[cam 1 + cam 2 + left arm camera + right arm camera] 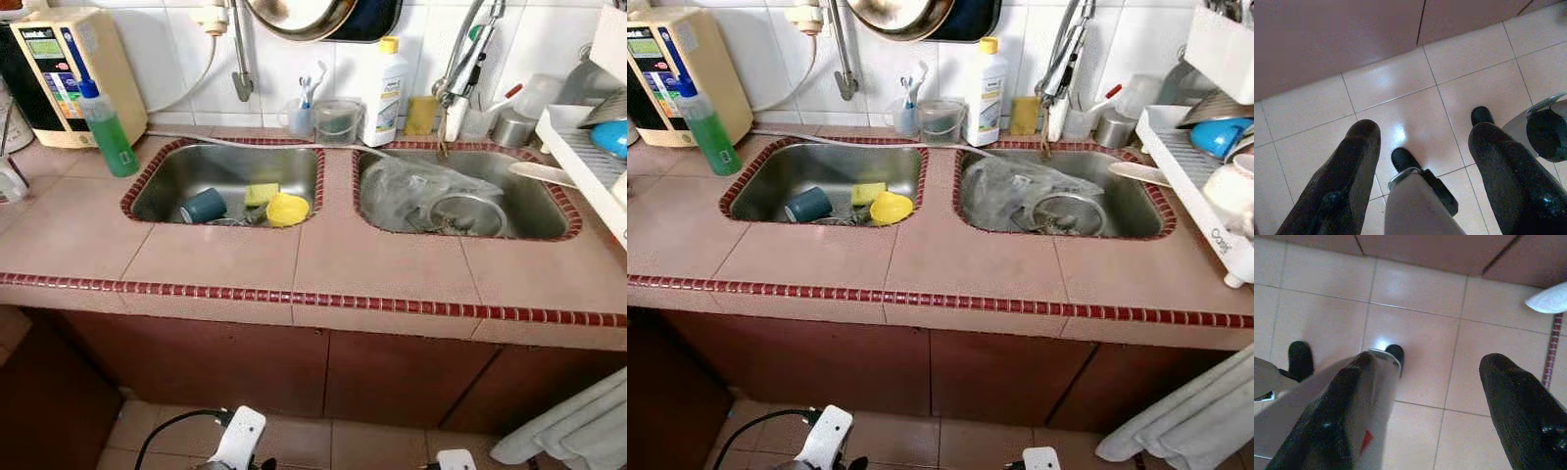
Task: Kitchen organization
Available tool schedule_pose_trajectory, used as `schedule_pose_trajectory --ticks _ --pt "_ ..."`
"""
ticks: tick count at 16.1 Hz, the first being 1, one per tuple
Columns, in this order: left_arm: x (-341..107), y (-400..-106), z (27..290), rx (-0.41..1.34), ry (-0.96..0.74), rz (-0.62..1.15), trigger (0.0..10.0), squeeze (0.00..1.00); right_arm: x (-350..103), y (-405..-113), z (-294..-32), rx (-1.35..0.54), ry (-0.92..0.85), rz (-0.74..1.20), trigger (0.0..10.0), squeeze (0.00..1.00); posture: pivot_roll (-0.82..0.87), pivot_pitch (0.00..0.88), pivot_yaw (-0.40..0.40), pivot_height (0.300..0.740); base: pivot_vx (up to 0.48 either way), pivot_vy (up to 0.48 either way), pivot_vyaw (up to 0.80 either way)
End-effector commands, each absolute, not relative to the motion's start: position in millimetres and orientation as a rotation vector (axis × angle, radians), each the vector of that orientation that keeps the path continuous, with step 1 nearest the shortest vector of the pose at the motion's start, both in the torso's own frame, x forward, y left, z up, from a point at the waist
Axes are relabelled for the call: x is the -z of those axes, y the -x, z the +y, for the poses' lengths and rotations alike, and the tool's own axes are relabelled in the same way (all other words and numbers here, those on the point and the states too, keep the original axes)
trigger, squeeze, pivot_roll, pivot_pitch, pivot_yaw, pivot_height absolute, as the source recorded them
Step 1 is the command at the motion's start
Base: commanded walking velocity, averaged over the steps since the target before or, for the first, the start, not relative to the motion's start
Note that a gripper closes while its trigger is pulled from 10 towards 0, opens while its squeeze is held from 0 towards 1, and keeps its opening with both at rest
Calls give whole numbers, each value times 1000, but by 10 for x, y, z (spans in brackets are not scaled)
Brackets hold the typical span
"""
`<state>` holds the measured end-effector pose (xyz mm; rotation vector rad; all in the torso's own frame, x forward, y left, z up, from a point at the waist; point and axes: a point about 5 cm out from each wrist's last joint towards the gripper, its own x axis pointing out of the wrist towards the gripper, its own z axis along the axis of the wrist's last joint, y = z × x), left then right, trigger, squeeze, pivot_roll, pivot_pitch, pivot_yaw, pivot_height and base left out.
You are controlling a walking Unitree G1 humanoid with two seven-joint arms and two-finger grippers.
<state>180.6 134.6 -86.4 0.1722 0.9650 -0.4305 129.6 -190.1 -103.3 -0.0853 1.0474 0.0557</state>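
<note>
Sinks sit in our tabletop [225, 259]: the left sink [157, 196] holds a cup [204, 206] and sponge [261, 193]. Our left hand [1422, 142] and right hand [1425, 377] hang wide above the floor [1391, 88].

We are seeing a beige water-filter box [61, 73] standing at the back-left corner of the pink tiled counter [382, 274], and a grey cloth [578, 426] hanging low on the right above the tiled floor [1400, 93].
</note>
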Motion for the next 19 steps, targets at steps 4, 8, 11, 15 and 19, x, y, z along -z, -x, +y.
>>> schedule_pose_trajectory --ticks 4,8,11,15,19 --pt "863 -1807 1381 435 -189 965 10000 0 1063 -1243 -1808 -84 60 1073 10000 0 -86 0 41 740 0 0 0" --pt "864 -1803 1384 439 -194 964 10000 0 1056 -1271 -1791 -85 56 1065 10000 0 -85 0 42 740 0 0 0" --pt "865 -1801 1388 440 -195 964 10000 0 1053 -1282 -1779 -78 42 1060 10000 0 -85 0 43 740 0 0 0" --pt "867 -1796 1392 443 -199 965 10000 0 1051 -1288 -1774 -70 28 1056 10000 0 -88 0 44 740 0 0 0" --pt "868 -1792 1395 444 -198 965 10000 0 1053 -1283 -1772 -70 26 1055 10000 0 -87 0 45 740 0 0 0"
